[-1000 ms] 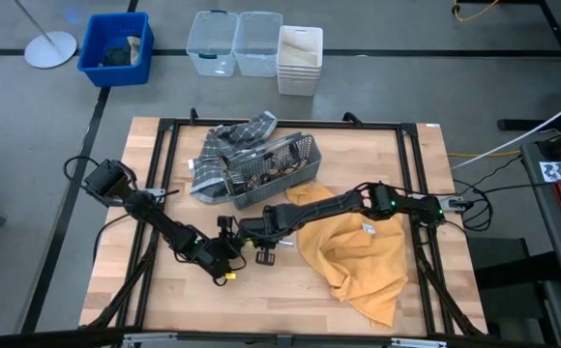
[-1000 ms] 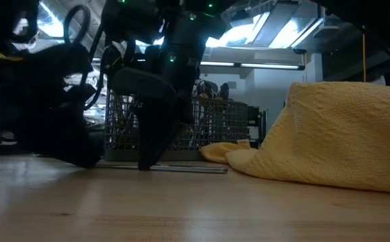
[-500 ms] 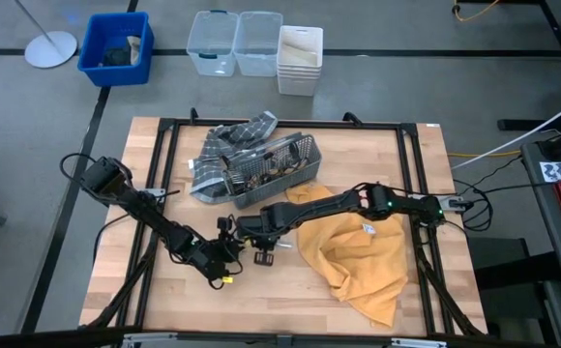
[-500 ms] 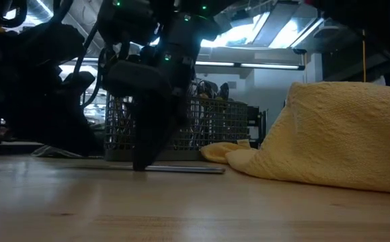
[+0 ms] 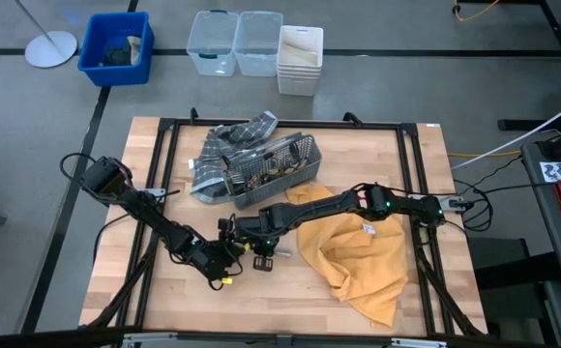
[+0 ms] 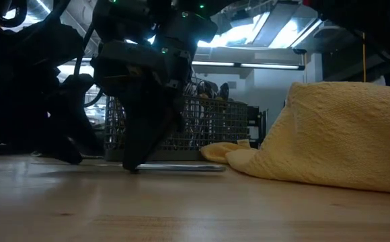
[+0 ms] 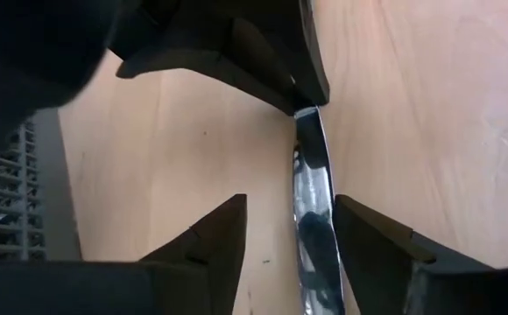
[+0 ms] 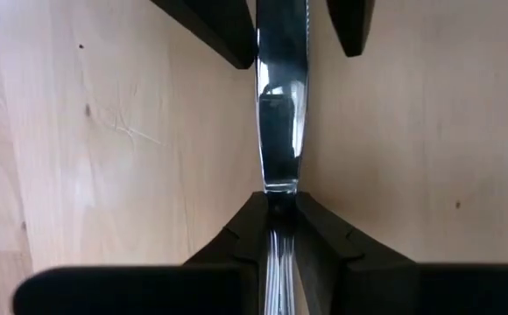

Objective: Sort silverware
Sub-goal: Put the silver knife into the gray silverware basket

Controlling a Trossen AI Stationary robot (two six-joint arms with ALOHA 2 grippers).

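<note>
The pale wooden table (image 5: 358,155) was framed by black rails, with bare planks left open on the near side of both grippers. A rumpled, nubbly yellow towel (image 5: 358,256) was spread just beyond the right arm's elbow, its edge close to the grippers. Behind them a grey wire-mesh basket (image 5: 271,174) of cutlery was set on a checked cloth (image 5: 227,143).

A flat, mirror-bright knife (image 8: 280,114) was laid on the wood between the two grippers. It was pinched near the middle by the right gripper (image 8: 280,210), its dark wedge-shaped fingers closed on the metal. One end was straddled by the left gripper (image 7: 291,229), whose fingers were spread wide, one touching the blade's edge, with nothing gripped.
</note>
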